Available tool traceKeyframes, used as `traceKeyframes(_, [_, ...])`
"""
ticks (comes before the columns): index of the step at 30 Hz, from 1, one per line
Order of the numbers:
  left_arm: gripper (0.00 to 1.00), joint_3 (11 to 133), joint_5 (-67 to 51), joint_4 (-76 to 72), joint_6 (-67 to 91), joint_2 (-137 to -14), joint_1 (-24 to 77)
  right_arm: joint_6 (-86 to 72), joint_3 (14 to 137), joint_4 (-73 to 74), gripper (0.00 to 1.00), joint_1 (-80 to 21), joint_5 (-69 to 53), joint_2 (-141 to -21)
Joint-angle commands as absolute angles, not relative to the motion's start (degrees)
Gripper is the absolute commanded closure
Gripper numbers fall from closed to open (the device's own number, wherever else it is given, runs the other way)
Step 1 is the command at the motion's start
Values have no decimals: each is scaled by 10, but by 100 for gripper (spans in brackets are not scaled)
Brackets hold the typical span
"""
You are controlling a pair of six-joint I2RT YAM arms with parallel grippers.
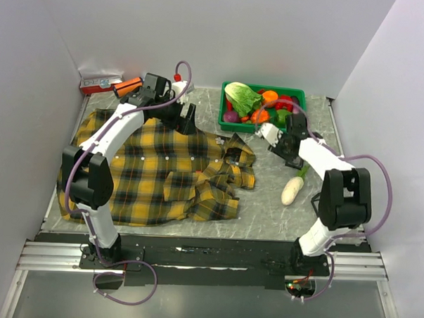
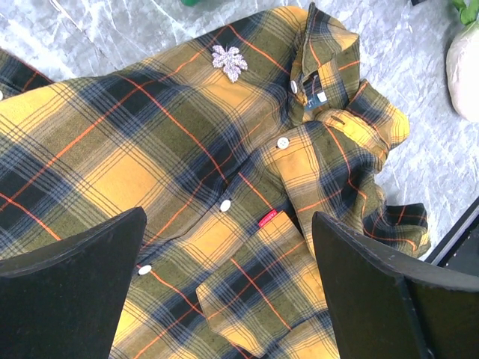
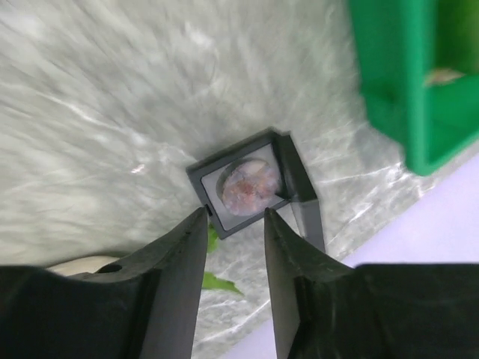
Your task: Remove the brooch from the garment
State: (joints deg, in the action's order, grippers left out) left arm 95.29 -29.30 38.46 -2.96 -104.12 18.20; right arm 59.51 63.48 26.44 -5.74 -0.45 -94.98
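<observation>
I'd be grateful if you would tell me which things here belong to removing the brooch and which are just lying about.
Job: brooch, on the plaid shirt; open left gripper above it.
Lying about: green bin of vegetables; white radish; small black case by the right gripper; red-and-white box.

Bright, even light falls from overhead, leaving only soft, short shadows on the table (image 1: pixel 263 207). The overhead view is sharp. The garment (image 2: pixel 187 187) shows crisp up close. The right wrist view is smeared, the green bin (image 3: pixel 404 75) blurred.
</observation>
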Motion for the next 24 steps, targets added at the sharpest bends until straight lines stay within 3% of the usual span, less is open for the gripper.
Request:
traceKeyframes(1, [1, 982, -302, 378, -33, -1040, 185, 513, 704, 410, 56, -97, -150, -871])
traceKeyframes(6, [0, 988, -295, 384, -49, -1039, 185, 441, 721, 449, 55, -159, -277, -834])
traceKeyframes(11, [3, 934, -277, 366, -70, -1048, 183, 279, 826, 379, 53, -166, -356, -911])
traceKeyframes(16, [5, 838, -284, 298, -102, -1052, 174, 253, 916, 334, 53, -197, -353, -1024])
traceKeyframes(24, [7, 869, -209, 315, -92, -1145, 172, 286, 981, 305, 60, -236, -244, -1177])
